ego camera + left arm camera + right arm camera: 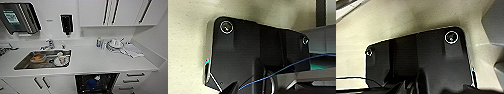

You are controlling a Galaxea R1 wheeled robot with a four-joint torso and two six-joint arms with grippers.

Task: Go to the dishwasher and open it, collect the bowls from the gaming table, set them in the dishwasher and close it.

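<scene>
The dishwasher (96, 83) stands open under the white counter, its dark inside and wire rack showing at the bottom middle of the head view. A bright blue bowl (92, 83) sits in that rack. Any dark bowl would be hard to make out in the dark rack. The gaming table is out of view. In both wrist views the robot's own dark plate covers the fingers, over pale speckled floor.
A steel sink (43, 59) at the left holds an orange dish (37, 58) and white cups (61, 60). On the counter (87, 60) stand dishes (115, 45) and a folded cloth (131, 50). White drawers (135, 80) flank the dishwasher on the right, cabinet doors (40, 83) on the left.
</scene>
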